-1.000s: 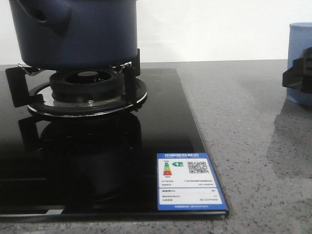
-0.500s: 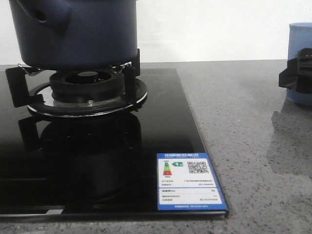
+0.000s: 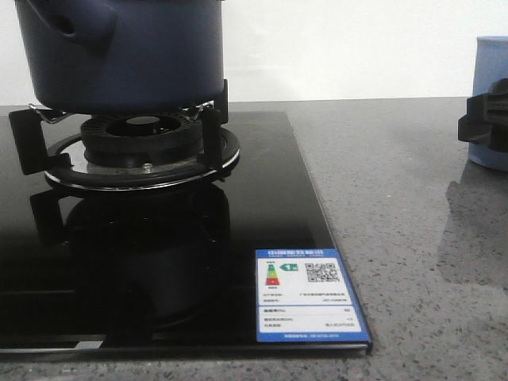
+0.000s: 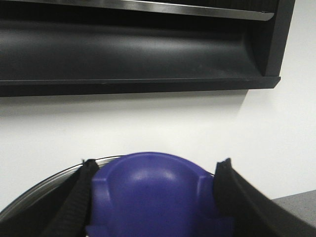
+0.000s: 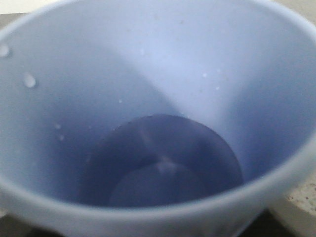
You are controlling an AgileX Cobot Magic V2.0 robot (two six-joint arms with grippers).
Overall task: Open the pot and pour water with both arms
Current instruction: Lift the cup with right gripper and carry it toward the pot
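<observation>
The dark navy pot (image 3: 119, 51) sits on the gas burner (image 3: 143, 147) at the far left, its top cut off by the front view's edge. In the left wrist view my left gripper (image 4: 157, 168) has its black fingers (image 4: 79, 197) pressed on both sides of the lid's blue knob (image 4: 155, 197), with the lid's metal rim (image 4: 44, 185) below it. At the far right my right gripper (image 3: 486, 123) clasps a light blue cup (image 3: 492, 63). The right wrist view looks down into this cup (image 5: 158, 74), where a little water (image 5: 163, 168) lies at the bottom; the fingers are hidden there.
A black glass hob (image 3: 159, 262) with a blue energy label (image 3: 309, 298) fills the left and middle. Grey speckled counter (image 3: 397, 198) lies between the hob and the cup. A white wall stands behind, and a dark hood (image 4: 138, 49) hangs above the pot.
The right gripper and cup have stayed at about the same height at the right edge. The pot has not moved.
</observation>
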